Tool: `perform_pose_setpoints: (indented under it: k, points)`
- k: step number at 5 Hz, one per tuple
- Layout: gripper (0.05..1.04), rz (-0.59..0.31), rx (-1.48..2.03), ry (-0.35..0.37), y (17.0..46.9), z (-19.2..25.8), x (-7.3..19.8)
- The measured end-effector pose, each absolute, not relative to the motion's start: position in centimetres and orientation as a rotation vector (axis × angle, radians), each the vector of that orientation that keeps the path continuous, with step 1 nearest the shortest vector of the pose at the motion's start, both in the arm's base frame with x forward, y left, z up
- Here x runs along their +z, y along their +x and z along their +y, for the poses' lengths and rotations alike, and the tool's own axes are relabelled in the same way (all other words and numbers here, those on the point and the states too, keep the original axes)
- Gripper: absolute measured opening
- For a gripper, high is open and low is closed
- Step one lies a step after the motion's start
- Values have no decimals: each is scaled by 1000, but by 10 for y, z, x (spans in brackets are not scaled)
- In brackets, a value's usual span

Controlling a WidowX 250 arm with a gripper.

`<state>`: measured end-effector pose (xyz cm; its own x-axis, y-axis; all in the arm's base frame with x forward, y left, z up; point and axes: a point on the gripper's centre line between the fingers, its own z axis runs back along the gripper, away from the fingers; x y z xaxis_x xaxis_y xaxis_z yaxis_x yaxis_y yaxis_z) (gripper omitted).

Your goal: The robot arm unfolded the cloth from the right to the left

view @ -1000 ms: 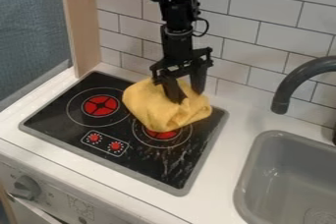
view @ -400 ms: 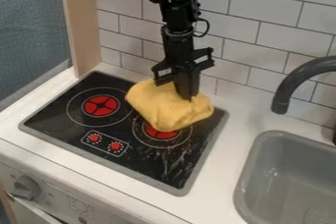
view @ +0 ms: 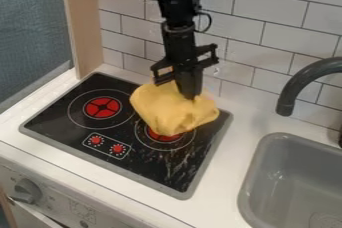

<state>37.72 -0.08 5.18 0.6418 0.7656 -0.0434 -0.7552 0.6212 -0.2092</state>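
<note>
From the controls, I hold the black pincer point(view: 190, 95) on the upper right part of a bunched yellow cloth point(view: 167, 109), at the centre of the frame, over the rear right of the black cooktop point(view: 50, 127). The fingers stand together, closed as far as I can see, and I judge that they have a fold between them; how much fabric is caught, I cannot tell.

Most of the cloth lies to the left and below my fingertips, with a smaller lobe toward the lower right. The heap looks slightly longer from upper left to lower right, its lower edge partly covering the right-hand red burner point(view: 164, 136). My only arm point(view: 179, 34) comes down from the top of the frame.

That puts the bulk on the side where the fold has to go. The unfolding seems barely begun, and I judge that the pinched layer needs a lift clear of the heap, then a carry leftward; too low a path could drag the whole bundle along.
</note>
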Motion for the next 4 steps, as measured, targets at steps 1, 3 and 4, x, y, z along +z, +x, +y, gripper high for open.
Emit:
perform_pose_setpoints:
  k: [1,3,4]
  points:
    - [51,-86,880,-225,365,16,67]
    - [51,-49,919,-160,332,55,58]
    - [51,-13,947,-113,313,73,46]
